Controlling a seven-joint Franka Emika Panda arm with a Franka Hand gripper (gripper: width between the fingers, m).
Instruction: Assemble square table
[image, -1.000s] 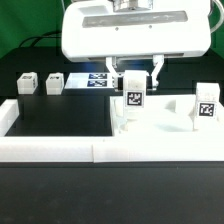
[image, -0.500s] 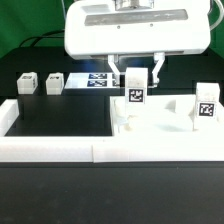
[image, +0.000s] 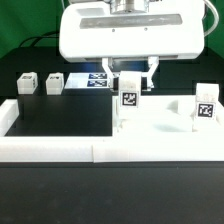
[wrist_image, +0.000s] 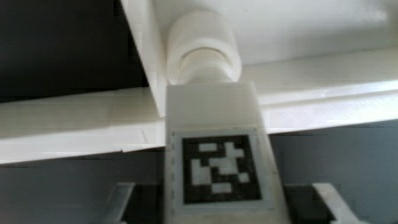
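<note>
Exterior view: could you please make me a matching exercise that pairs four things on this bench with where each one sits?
Things: 1 tagged leg below the gripper; 2 second leg; 3 leftmost small block; 4 marker board.
Places: A lying flat at the back; B on the black surface, exterior view's far left; C upright near the slab's left side in the exterior view; D upright at the slab's right side.
Pairs: 1-C; 2-D; 3-B; 4-A.

White boxy gripper housing; slim white fingers.
</note>
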